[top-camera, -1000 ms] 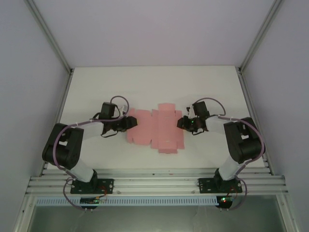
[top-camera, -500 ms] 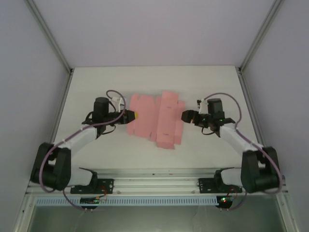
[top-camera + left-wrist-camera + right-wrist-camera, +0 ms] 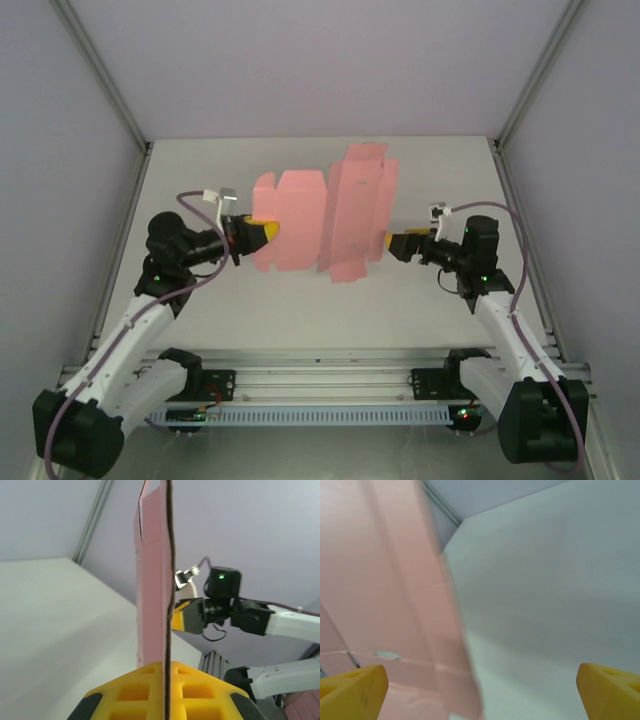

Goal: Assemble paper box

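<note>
The paper box (image 3: pixel 320 215) is a flat pink creased cut-out with flaps, held up off the table and tilted. My left gripper (image 3: pixel 262 232) is shut on its left edge. In the left wrist view the card (image 3: pixel 152 605) stands edge-on, clamped between the yellow fingers (image 3: pixel 130 690) of that gripper (image 3: pixel 166 680). My right gripper (image 3: pixel 393 245) sits at the card's right edge, open. In the right wrist view its yellow fingertips (image 3: pixel 350 692) stand far apart around the gripper's middle (image 3: pixel 482 695), and the blurred pink card (image 3: pixel 385 605) covers the left side, unclamped.
The white table (image 3: pixel 440 170) lies below the lifted card, bounded by lilac walls and metal corner posts (image 3: pixel 100 75). An aluminium rail (image 3: pixel 320 380) carries both arm bases at the near edge. The right arm (image 3: pixel 235 612) faces the left wrist camera.
The left gripper has lifted the pink card off the table and tilted it up. Both arms have stretched outward and risen; the right gripper has moved right along the card's edge.
</note>
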{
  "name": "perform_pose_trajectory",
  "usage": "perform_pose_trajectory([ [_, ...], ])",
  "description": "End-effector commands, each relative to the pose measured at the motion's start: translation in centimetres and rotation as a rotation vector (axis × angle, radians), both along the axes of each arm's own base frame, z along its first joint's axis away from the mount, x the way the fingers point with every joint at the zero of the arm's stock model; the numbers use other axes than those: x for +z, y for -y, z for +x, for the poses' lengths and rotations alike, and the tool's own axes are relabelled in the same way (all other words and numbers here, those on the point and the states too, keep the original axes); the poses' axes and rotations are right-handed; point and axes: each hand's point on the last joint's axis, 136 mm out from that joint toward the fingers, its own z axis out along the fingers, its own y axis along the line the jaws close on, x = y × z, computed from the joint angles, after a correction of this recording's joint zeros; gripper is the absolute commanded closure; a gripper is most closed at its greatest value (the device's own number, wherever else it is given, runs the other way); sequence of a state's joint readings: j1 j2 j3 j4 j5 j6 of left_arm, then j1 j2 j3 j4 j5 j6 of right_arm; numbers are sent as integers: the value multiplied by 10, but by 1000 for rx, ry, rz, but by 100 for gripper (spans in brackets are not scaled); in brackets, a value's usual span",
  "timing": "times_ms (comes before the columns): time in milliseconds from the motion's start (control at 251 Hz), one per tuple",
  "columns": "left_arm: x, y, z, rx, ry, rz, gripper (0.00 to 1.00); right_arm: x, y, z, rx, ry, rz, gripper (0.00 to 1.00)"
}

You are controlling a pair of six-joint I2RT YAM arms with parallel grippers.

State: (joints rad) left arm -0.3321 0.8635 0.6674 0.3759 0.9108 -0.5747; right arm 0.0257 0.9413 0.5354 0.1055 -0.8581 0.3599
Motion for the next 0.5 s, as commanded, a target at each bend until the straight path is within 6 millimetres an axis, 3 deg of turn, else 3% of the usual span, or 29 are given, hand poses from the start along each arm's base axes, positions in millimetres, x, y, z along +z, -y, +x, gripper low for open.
perform_pose_trajectory([
  [0,30,-2,-22,-38,100,-50,100,36,-14,-9,136,146,81,3],
  [128,40,-2,-36,-58,136,-68,100,55,-20,-12,193,205,127,6],
  [343,46,-4,-44,-58,159,-73,100,70,-23,-6,228,236,164,21],
  [495,45,-4,-37,-32,142,-69,100,78,-27,-9,279,231,214,51],
])
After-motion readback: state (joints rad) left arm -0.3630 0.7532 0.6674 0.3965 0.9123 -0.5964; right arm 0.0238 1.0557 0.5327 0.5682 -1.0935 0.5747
